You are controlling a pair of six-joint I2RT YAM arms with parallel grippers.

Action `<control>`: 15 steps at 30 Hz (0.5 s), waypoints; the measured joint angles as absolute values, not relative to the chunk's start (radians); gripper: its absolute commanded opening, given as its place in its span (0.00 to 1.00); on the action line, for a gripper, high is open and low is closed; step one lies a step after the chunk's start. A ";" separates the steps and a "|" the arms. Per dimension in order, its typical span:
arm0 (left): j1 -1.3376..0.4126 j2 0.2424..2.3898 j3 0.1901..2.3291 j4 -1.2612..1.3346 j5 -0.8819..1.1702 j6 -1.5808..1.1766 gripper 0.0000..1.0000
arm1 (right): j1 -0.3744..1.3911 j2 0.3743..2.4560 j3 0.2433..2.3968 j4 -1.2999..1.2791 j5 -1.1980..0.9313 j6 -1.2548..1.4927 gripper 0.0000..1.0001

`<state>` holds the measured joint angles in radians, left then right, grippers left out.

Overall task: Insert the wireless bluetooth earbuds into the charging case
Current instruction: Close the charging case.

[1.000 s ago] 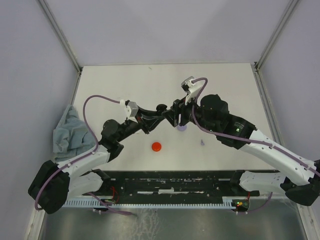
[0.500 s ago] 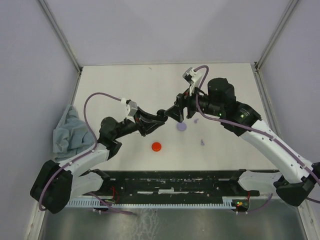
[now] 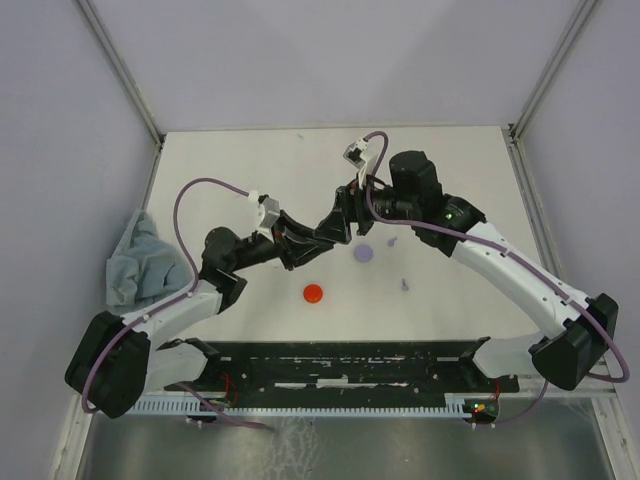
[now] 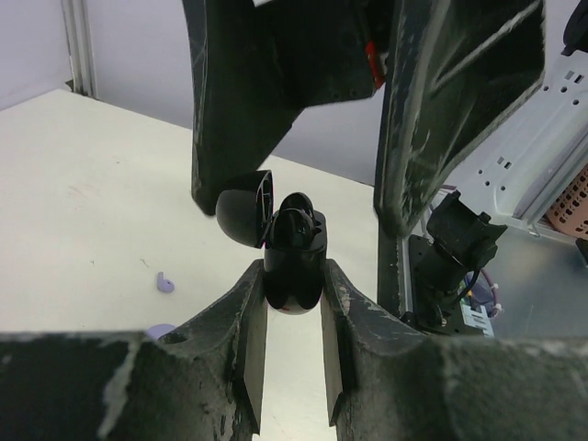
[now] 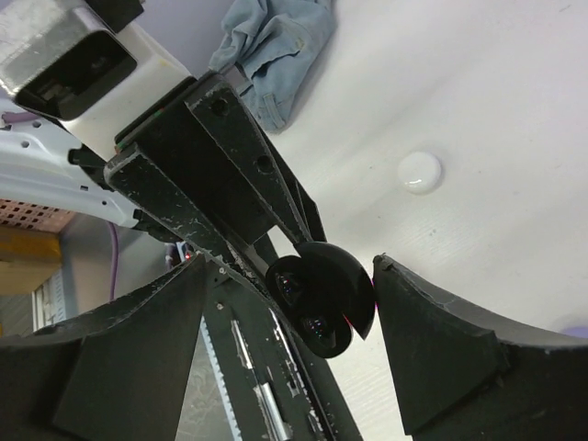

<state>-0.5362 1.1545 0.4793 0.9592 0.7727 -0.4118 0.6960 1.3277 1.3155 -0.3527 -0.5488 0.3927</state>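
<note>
My left gripper [image 4: 292, 276] is shut on a black round charging case [image 4: 294, 253] and holds it above the table. Its lid [image 4: 246, 207] is open, and dark buds show in its wells [image 5: 308, 303]. My right gripper [image 5: 289, 266] is open and straddles the case; one finger [image 5: 432, 340] is close against the lid's edge. In the top view both grippers meet near the centre, left [image 3: 322, 233] and right [image 3: 340, 222]. A lavender earbud [image 3: 404, 286] lies loose on the table; it also shows in the left wrist view [image 4: 164, 283].
A lavender round case [image 3: 363, 253] and a red round case [image 3: 313, 293] lie on the table near the arms. A white round case [image 5: 420, 171] lies farther off. A blue-grey cloth [image 3: 140, 262] is heaped at the left edge.
My right arm has turned and its gripper has opened wider around the black case. My left gripper has stayed almost in place with the case.
</note>
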 measured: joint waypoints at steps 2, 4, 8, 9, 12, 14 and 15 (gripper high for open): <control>-0.536 1.159 0.486 0.965 0.773 -0.412 0.03 | 0.694 1.339 1.304 -0.341 -0.566 0.407 0.79; -0.536 1.164 0.487 0.973 0.773 -0.412 0.03 | 0.694 1.350 1.291 -0.333 -0.584 0.419 0.79; -0.536 1.172 0.487 0.977 0.773 -0.413 0.03 | 0.694 1.359 1.274 -0.327 -0.606 0.431 0.77; -0.536 1.172 0.487 0.977 0.771 -0.414 0.03 | 0.694 1.359 1.271 -0.326 -0.611 0.434 0.77; -0.536 1.172 0.487 0.973 0.764 -0.417 0.03 | 0.693 1.359 1.263 -0.314 -0.614 0.438 0.77; -0.536 1.172 0.488 0.964 0.757 -0.418 0.03 | 0.691 1.356 1.258 -0.307 -0.614 0.440 0.77; -0.536 1.172 0.488 0.952 0.754 -0.419 0.03 | 0.691 1.355 1.256 -0.306 -0.613 0.440 0.77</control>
